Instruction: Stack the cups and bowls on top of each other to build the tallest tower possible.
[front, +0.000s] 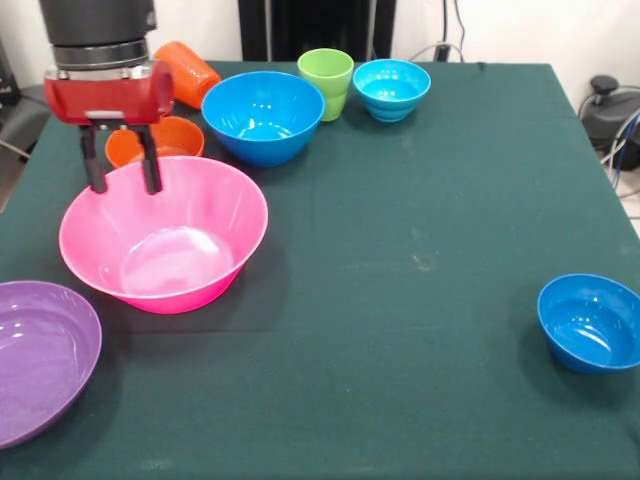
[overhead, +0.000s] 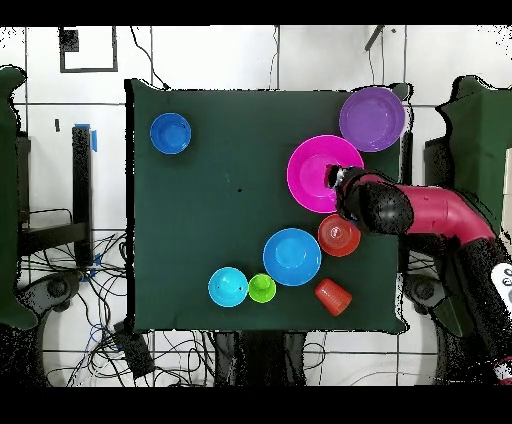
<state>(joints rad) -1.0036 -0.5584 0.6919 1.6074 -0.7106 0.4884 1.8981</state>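
My gripper is open and empty, with its fingers hanging over the far rim of the huge pink bowl; it also shows in the overhead view. The small orange bowl sits just behind it. The purple bowl lies at the near left. The medium blue bowl, green cup and cyan bowl stand in a row at the far side. The orange cup lies tipped behind the gripper. The small dark blue bowl stands alone at the right. Nothing is stacked.
The dark green cloth covers the table. A black pedestal stands behind the far edge. Cables and a black object lie off the table's right side.
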